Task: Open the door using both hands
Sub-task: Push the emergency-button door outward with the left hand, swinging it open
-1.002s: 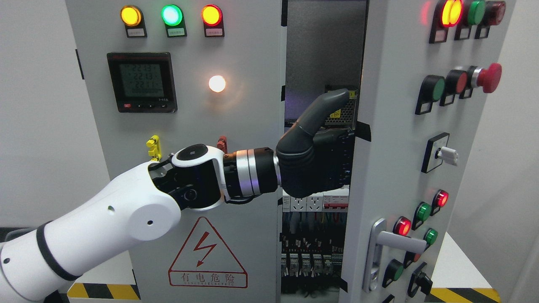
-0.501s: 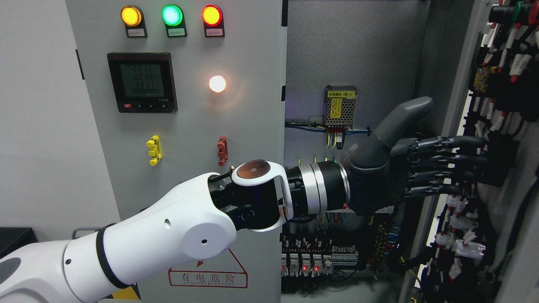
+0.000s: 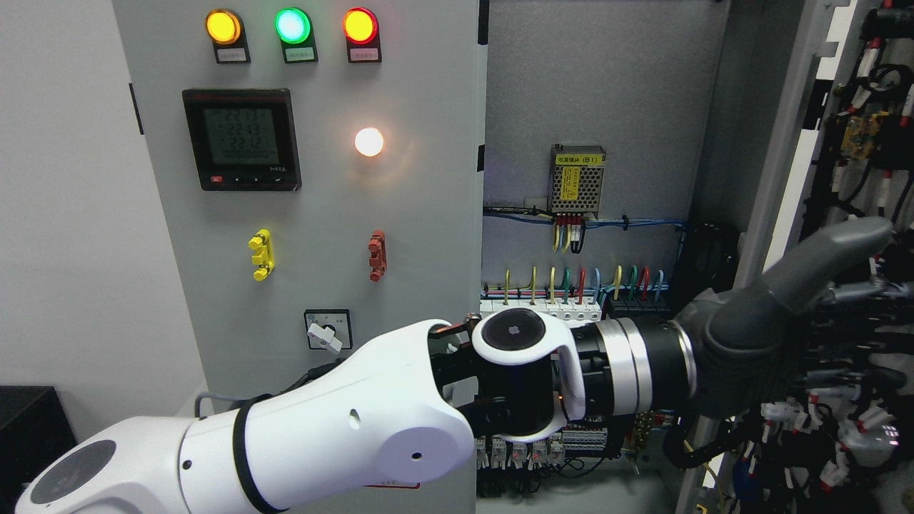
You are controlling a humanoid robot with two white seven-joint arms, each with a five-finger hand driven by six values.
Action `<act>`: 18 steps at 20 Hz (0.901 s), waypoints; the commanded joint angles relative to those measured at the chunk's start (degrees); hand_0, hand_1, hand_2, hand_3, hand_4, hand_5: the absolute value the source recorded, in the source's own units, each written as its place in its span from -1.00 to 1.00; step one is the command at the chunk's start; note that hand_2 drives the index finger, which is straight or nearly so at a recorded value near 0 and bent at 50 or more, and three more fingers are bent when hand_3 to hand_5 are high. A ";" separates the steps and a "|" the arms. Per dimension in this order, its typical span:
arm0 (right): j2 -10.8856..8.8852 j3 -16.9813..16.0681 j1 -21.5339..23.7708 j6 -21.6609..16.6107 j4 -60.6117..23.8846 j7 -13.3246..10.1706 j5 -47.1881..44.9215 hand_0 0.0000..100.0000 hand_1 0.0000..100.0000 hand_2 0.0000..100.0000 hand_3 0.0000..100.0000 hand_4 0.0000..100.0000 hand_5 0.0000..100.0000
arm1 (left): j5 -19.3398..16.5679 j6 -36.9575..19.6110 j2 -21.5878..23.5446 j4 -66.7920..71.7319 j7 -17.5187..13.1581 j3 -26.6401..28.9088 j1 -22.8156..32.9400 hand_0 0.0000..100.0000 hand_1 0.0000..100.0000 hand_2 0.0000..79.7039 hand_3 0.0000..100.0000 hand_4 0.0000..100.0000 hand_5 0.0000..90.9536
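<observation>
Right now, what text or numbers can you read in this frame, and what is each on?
"(B1)": yellow label on the power supply, partly legible.
Meter display: three rows of digits, roughly "2213", "2213", "2212"; blurred.
Tags under the three indicator lights: too small.
Warning sign: hidden behind the arm.

Matt grey door (image 3: 778,178), seemingly metal

On the cabinet panel there are three round indicator lamps (image 3: 291,26) on top, one digital meter (image 3: 240,139), one white lamp (image 3: 369,141), two small toggles (image 3: 261,255) and one rotary switch (image 3: 326,330).
</observation>
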 commanded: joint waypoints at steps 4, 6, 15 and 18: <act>0.00 1.58 0.00 0.04 0.00 -0.01 1.84 -1.00 -1.00 -1.00 -1.00 -1.00 -1.00 | -1.38 -2.97 -13.39 6.55 0.85 -0.92 -0.49 -1.00 -1.00 -1.00 -1.00 -1.00 -1.00; 0.00 1.58 0.00 0.04 0.00 -0.01 1.84 -1.00 -1.00 -1.00 -1.00 -1.00 -1.00 | -1.12 -3.24 -13.39 8.13 0.85 -1.54 -0.57 -1.00 -1.00 -1.00 -1.00 -1.00 -1.00; 0.00 1.58 0.00 0.04 0.00 -0.01 1.84 -1.00 -1.00 -1.00 -1.00 -1.00 -1.00 | -0.59 -3.85 -13.39 11.83 0.85 -2.15 -0.57 -1.00 -1.00 -1.00 -1.00 -1.00 -1.00; 0.00 1.58 0.00 0.04 0.00 -0.01 1.84 -1.00 -1.00 -1.00 -1.00 -1.00 -1.00 | -0.68 -3.85 -13.30 11.83 0.94 -2.15 -0.49 -1.00 -1.00 -1.00 -1.00 -1.00 -1.00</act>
